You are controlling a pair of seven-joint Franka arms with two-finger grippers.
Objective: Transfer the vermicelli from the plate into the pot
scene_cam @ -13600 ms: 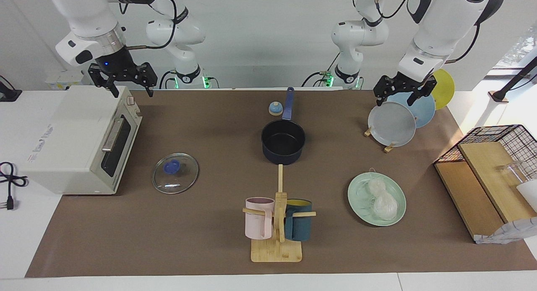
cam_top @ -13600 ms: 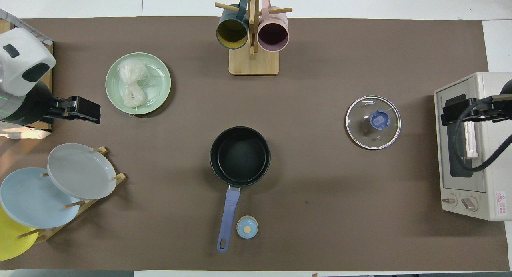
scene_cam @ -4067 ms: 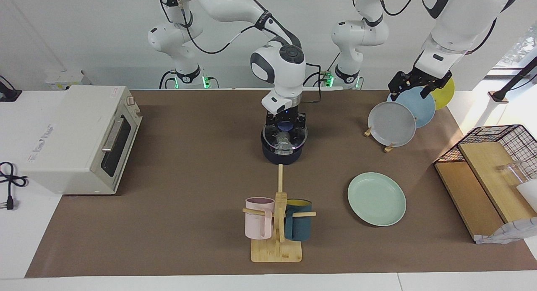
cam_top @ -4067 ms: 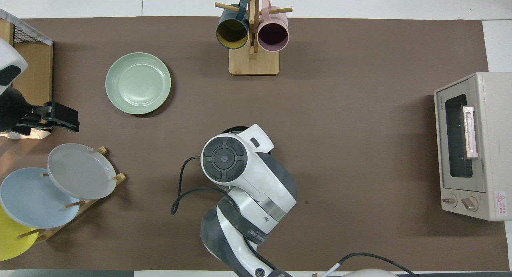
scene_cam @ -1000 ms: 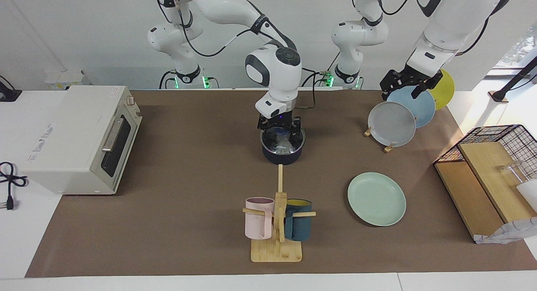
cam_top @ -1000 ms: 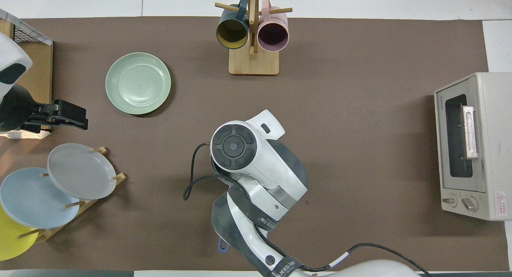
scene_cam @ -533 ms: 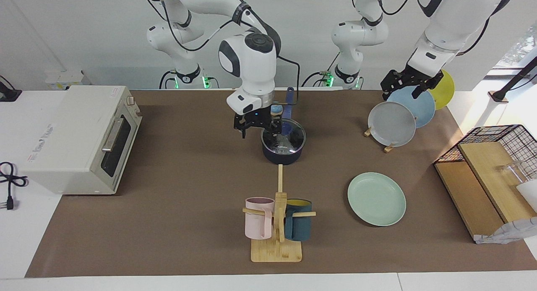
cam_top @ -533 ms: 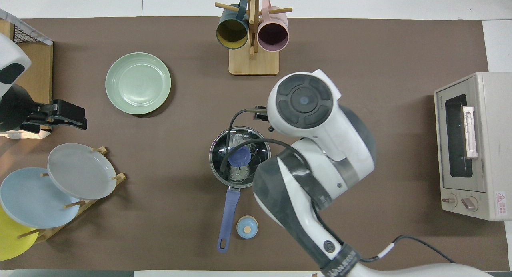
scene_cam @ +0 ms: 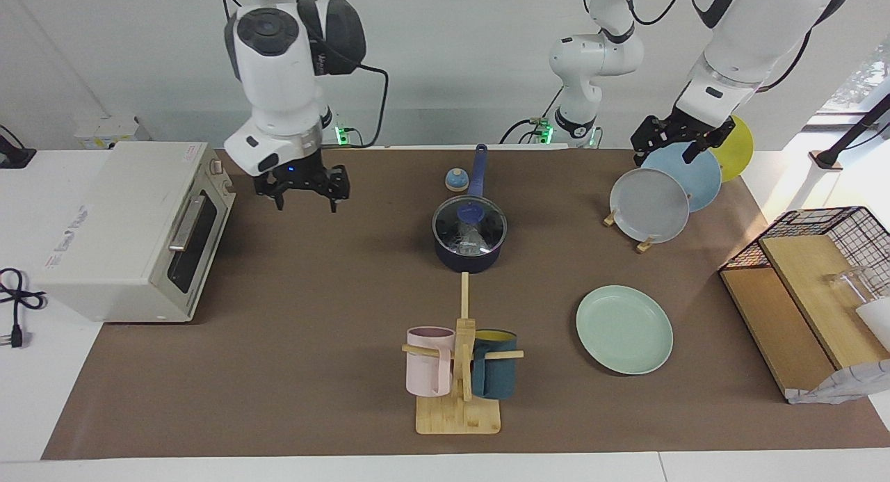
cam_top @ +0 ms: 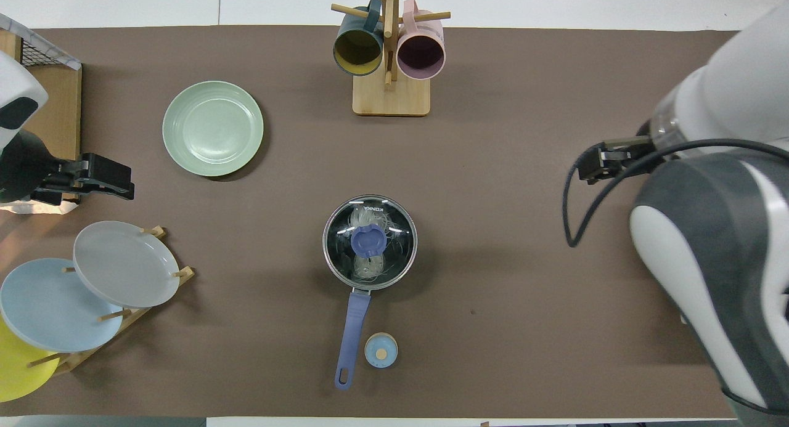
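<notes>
We find the vermicelli (cam_top: 368,264), thin glassy white strands, already lying inside the pot (scene_cam: 467,256), a small dark navy saucepan near the middle of the table, closer to the robots' edge. A round glass lid (cam_top: 394,214) with a blue knob sits on its rim, and its long blue handle (cam_top: 352,334) points toward the robots' edge, a small pale blue knob-like thing (cam_top: 381,350) just beside it. The smooth green plate (scene_cam: 624,329) lies bare, toward the left arm's end. We judge the transfer done, so no further reach turns on it. Our right gripper (scene_cam: 302,190) hangs with fingers apart and empty over the table beside the toaster oven (scene_cam: 132,228), well apart from the pot. Our left gripper (scene_cam: 678,138) waits, fingers apart, over the plate rack (scene_cam: 643,242).
</notes>
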